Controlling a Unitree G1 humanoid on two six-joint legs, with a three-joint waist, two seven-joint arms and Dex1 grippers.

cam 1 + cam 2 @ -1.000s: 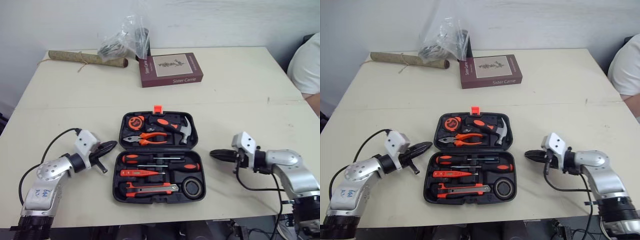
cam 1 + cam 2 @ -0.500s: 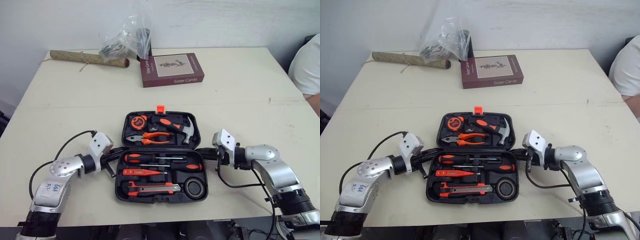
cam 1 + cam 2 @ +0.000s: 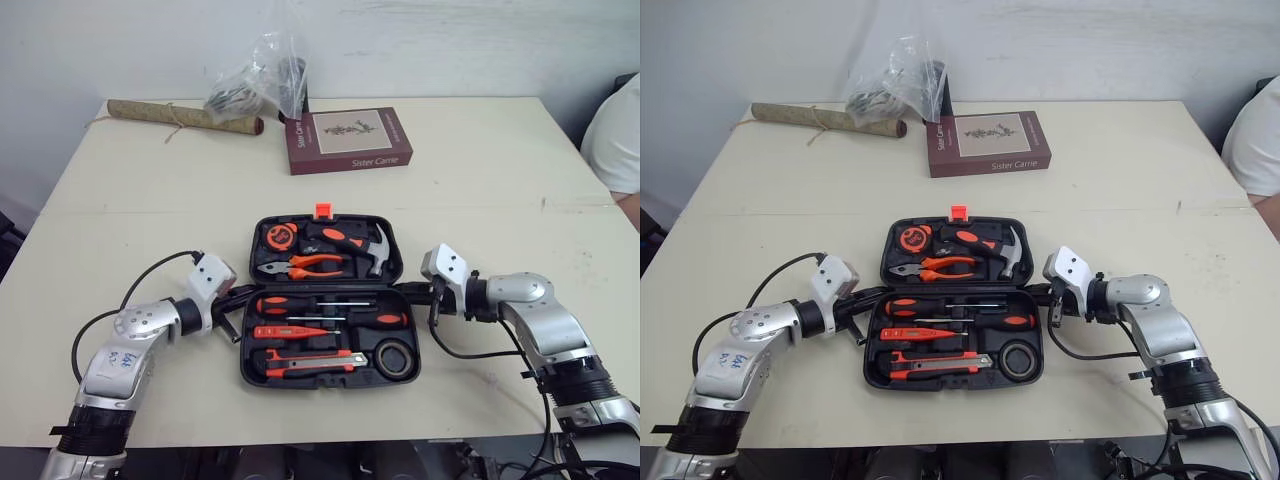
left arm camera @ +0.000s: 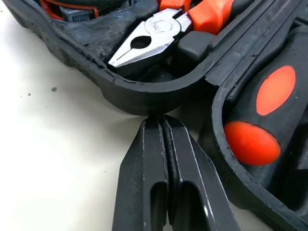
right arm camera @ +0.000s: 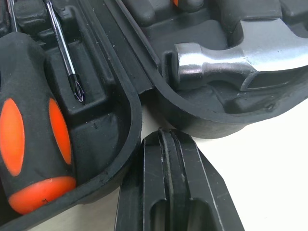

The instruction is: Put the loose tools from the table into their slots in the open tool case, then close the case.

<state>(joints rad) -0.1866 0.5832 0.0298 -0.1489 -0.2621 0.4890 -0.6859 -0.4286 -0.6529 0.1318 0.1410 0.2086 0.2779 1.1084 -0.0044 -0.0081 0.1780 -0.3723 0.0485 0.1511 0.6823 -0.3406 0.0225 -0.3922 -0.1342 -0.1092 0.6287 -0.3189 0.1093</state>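
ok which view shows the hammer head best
The right wrist view: the hammer head lies close up in its slot. Both eye views show the whole hammer, small, in the tool case.

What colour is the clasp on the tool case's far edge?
The clasp is orange, best seen in the left eye view.
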